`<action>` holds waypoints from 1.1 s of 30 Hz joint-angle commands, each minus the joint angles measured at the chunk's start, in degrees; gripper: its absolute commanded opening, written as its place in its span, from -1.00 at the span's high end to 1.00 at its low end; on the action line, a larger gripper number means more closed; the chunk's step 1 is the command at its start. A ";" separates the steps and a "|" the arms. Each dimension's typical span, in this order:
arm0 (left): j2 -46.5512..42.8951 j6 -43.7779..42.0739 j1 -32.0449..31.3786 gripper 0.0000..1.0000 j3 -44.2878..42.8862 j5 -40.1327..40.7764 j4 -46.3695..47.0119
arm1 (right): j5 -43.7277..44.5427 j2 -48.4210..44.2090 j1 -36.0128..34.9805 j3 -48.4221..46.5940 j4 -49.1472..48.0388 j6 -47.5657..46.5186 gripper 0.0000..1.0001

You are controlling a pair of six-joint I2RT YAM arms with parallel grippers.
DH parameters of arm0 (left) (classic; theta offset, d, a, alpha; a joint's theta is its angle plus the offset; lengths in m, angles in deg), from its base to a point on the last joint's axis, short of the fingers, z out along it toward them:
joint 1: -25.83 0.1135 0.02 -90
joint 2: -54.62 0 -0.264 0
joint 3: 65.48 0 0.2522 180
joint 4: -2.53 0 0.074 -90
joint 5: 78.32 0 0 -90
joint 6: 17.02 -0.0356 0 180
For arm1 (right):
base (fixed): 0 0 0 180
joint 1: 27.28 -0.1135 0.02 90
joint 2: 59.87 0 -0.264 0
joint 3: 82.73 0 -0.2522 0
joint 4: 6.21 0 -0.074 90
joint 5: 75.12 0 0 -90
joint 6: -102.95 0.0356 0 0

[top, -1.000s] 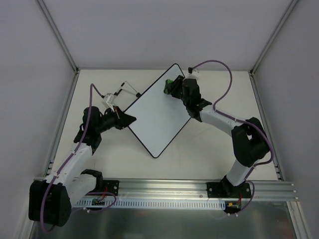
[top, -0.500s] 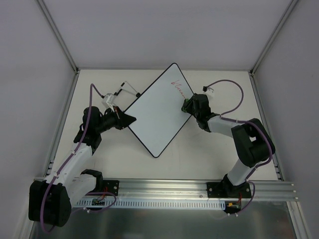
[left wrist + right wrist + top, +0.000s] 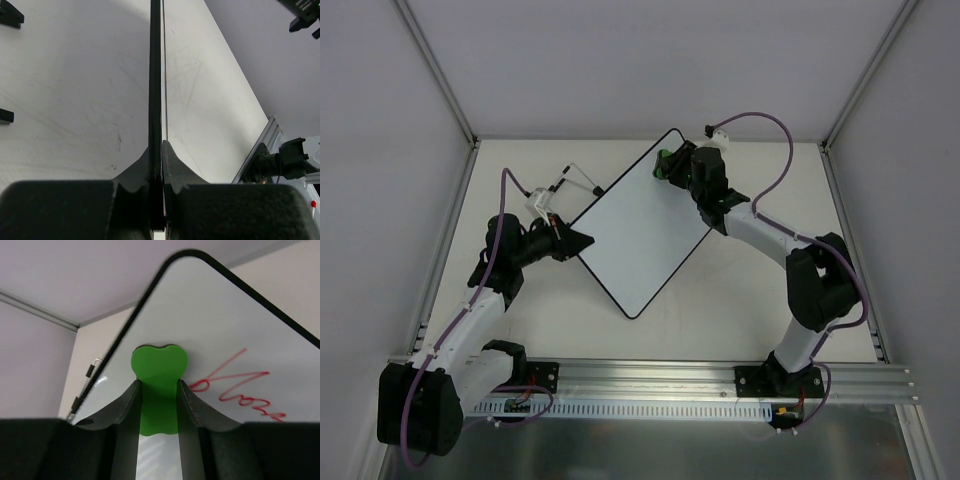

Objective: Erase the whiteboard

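Right gripper (image 3: 158, 385), pinching a green eraser (image 3: 159, 362), sits at the whiteboard's (image 3: 640, 240) far corner, red writing (image 3: 240, 390) just beside it; left gripper (image 3: 157, 150) clamps the board's rim.

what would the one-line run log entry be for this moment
left hand: shut on whiteboard rim | right hand: shut on green eraser, at whiteboard's far corner | red writing: unerased beside eraser

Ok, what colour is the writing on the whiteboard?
Red; the writing shows best in the right wrist view, beside the green eraser.
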 commanded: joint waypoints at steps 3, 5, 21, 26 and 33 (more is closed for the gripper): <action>0.43 -13.10 -2.11 1.00 1.00 -3.73 -5.98 | -0.66 3.65 -0.37 -7.00 -0.41 -0.27 0.99; 0.43 -13.19 -2.11 1.00 1.00 -3.64 -6.06 | 0.05 3.83 0.15 -5.96 -0.41 0.34 0.99; 0.96 -13.28 -2.20 1.00 0.82 -4.52 -6.24 | 2.60 0.32 7.63 24.02 -4.71 6.94 0.99; 0.87 -13.36 -2.20 1.00 0.82 -4.52 -6.33 | 0.93 -0.03 6.75 19.19 -4.63 5.80 0.99; 0.96 -12.92 -2.55 1.00 0.91 -5.22 -6.33 | -0.91 0.75 4.99 5.84 -4.54 4.12 0.99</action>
